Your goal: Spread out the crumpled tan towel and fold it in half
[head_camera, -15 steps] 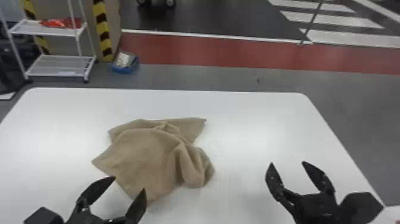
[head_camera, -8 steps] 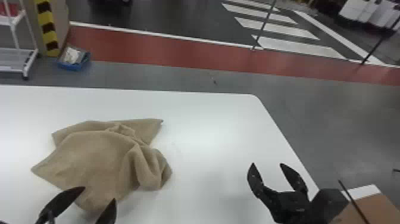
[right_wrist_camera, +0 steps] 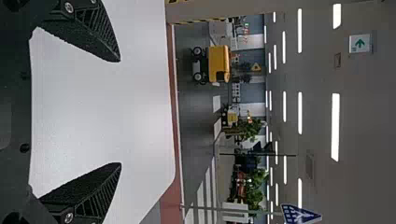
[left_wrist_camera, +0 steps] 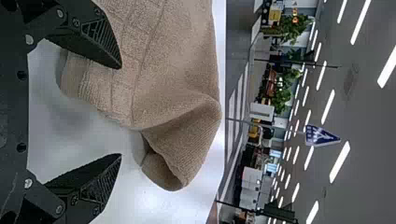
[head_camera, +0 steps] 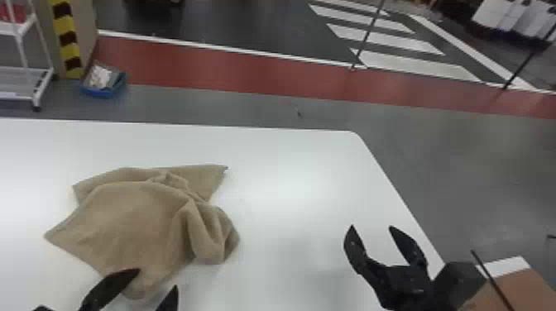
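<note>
The crumpled tan towel (head_camera: 136, 219) lies on the left part of the white table, with folds bunched at its right side and a corner pointing to the back right. My left gripper (head_camera: 158, 279) is open at the towel's near corner, its fingers apart. In the left wrist view the towel (left_wrist_camera: 168, 70) stretches beyond the open left gripper (left_wrist_camera: 121, 111), one finger overlapping its edge. Off to the towel's right, over the table's right part, my right gripper (head_camera: 371, 226) stands open and holds nothing. The right wrist view shows the right gripper (right_wrist_camera: 120, 112) with bare table between its fingers.
The white table (head_camera: 289, 165) has its right edge running close by the right gripper. A brown box (head_camera: 513, 285) sits beyond that edge at the lower right. On the floor behind are a blue bin (head_camera: 103, 89) and a white shelf cart (head_camera: 25, 78).
The head view has turned to the right, so towel, table and grippers appear farther left and the brown box has come into view. The towel keeps its shape; both grippers remain open.
</note>
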Controlling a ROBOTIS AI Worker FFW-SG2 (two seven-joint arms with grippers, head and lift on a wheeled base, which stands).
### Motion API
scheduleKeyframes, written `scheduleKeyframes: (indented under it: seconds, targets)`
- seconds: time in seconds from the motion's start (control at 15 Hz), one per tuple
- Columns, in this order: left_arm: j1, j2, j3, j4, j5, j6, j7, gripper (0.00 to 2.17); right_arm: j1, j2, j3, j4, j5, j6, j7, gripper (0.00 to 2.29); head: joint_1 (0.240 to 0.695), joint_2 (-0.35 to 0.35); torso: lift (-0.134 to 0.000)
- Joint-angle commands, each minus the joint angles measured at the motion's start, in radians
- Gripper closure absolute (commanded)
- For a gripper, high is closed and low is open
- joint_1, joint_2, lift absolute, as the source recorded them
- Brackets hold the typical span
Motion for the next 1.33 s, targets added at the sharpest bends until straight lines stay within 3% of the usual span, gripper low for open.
scheduleKeyframes:
  seconds: [0.0, 0.27, 0.4, 0.6, 0.67, 0.8, 0.87, 1.0, 1.13, 1.27]
  targets:
    - [0.000, -0.004, -0.003, 0.003, -0.020, 0.000, 0.003, 0.37, 0.000, 0.001, 0.002, 0.000, -0.003, 0.000, -0.001, 0.09, 0.695, -0.350, -0.120]
    - [0.004, -0.004, -0.005, -0.010, -0.045, -0.012, 0.012, 1.43, 0.000, 0.001, 0.008, -0.003, -0.003, 0.000, 0.001, 0.09, 0.695, -0.350, -0.120]
    - [0.012, -0.004, 0.009, -0.054, -0.043, -0.012, 0.006, 1.85, 0.000, 0.001, 0.012, -0.005, -0.005, 0.000, 0.001, 0.09, 0.695, -0.350, -0.120]
    - [0.013, -0.004, 0.040, -0.142, -0.045, -0.006, -0.005, 1.89, 0.000, 0.001, 0.017, -0.006, -0.003, 0.006, -0.001, 0.09, 0.695, -0.350, -0.120]
    - [0.013, -0.004, 0.066, -0.211, -0.037, 0.034, -0.048, 1.89, 0.000, 0.001, 0.018, -0.006, -0.003, 0.009, -0.001, 0.09, 0.695, -0.350, -0.120]
    - [-0.019, -0.004, 0.147, -0.395, -0.006, 0.325, -0.201, 1.89, -0.001, 0.001, 0.025, -0.006, -0.003, 0.009, 0.001, 0.09, 0.695, -0.350, -0.120]
    - [-0.036, -0.004, 0.175, -0.465, -0.006, 0.463, -0.249, 1.89, -0.003, 0.001, 0.028, -0.006, -0.002, 0.009, 0.001, 0.09, 0.695, -0.350, -0.120]
    - [-0.053, -0.004, 0.232, -0.556, -0.017, 0.592, -0.308, 1.89, -0.006, 0.001, 0.035, -0.006, 0.007, 0.009, 0.013, 0.09, 0.695, -0.350, -0.120]
    - [-0.069, -0.004, 0.288, -0.571, -0.011, 0.657, -0.333, 1.89, -0.011, 0.001, 0.060, -0.006, 0.086, -0.009, 0.065, 0.09, 0.695, -0.330, -0.120]
    - [-0.076, -0.004, 0.318, -0.568, -0.003, 0.690, -0.336, 1.89, -0.025, 0.001, 0.118, -0.006, 0.276, -0.071, 0.152, 0.09, 0.695, -0.275, -0.120]
